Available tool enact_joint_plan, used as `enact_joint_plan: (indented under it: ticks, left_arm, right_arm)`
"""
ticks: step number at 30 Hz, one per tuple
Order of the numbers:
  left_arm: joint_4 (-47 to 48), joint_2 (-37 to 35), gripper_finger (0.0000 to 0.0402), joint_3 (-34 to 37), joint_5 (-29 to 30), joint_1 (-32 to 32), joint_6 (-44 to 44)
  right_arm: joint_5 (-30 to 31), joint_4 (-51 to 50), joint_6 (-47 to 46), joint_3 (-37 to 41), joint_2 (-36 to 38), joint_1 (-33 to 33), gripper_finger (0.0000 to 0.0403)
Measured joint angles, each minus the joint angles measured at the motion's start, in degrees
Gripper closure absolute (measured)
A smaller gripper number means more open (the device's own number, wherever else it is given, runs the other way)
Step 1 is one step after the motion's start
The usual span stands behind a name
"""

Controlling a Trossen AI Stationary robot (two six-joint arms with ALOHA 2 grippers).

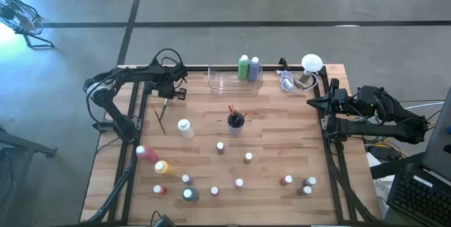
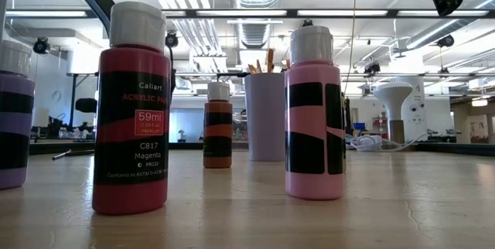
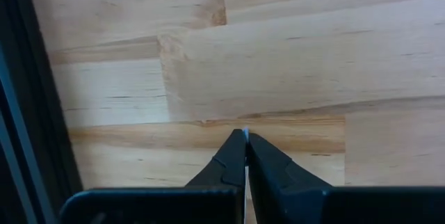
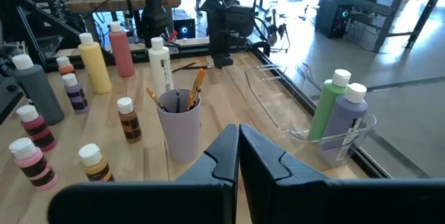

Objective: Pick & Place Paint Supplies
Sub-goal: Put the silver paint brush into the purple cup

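Pinching shut, left claw (image 3: 245,135) grips a paintbrush (image 1: 160,116).

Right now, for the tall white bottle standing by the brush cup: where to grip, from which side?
Grip the white bottle around its straight body below the cap, coming level from the left arm's side. It stands upright, apart from the brush cup, with bare table around it.

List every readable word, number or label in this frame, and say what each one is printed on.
All on the magenta bottle, low view:
"Caliart"
"ACRYLIC PA..." (cut off by the bottle's curve)
"59ml"
"C817"
"Magenta"
The small lines under "59ml" and at the label's foot are too small to read.
The pink bottle and brown bottle show only dark bands. Nothing is legible in the other views.
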State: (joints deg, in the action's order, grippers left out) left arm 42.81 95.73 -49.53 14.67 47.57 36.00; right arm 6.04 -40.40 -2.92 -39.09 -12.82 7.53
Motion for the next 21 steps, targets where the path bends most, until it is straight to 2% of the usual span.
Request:
enact_joint_plan:
  ticks: [7,13,21]
  left_arm:
    - [-1.7,-4.9,0.0396,-1.9,-1.4,-0.7,-0.4]
    - [-4.6,-10.3,0.0396,-3.9,-5.6,-2.7,-1.8]
    - [-16.1,-18.6,0.0396,-5.8,-10.1,-7.4,-3.7]
  right_arm:
    - [0.0,0.0,0.1,0.0,0.0,0.0,0.0394]
    - [0.0,0.0,0.0,0.0,0.0,0.0,0.0394]
    - [0.0,0.0,0.0,0.0,0.0,0.0,0.0394]
